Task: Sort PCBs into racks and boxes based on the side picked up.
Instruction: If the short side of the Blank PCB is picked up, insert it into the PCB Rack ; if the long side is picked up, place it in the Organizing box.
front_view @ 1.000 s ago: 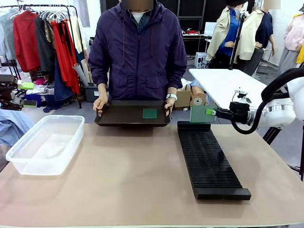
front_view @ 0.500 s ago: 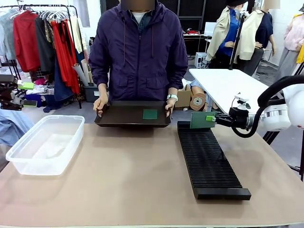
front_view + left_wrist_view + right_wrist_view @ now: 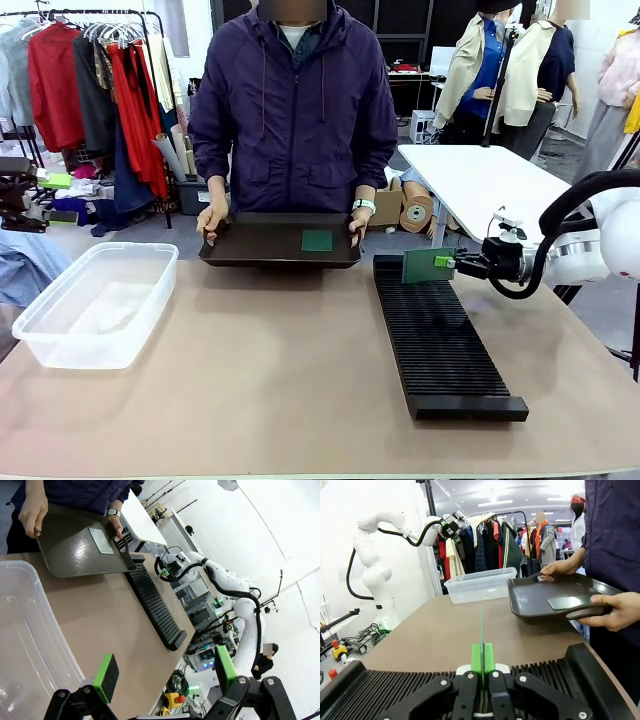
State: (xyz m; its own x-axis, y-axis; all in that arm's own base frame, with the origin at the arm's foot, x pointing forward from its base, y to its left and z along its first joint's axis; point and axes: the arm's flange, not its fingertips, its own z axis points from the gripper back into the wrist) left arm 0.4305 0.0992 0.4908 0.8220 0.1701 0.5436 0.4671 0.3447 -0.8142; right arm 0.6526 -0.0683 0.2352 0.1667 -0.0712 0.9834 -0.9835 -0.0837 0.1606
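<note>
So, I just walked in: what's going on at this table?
The right gripper is shut on a green PCB, holding it upright over the far end of the black rack. A person holds a black tray at the table's far edge, with another PCB lying on it. The left gripper hangs open near the clear tub.

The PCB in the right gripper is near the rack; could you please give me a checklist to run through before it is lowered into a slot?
1. Grip: right gripper fingers shut on the held PCB: ok.
2. Board upright, edge-on in the right wrist view: ok.
3. Board above the far end of the rack: ok.
4. Lower edge lined up with one slot: cannot tell.
5. The person's hands on the tray, apart from the rack: ok.
6. Left gripper open, by the tub, away from the rack: ok.
</note>
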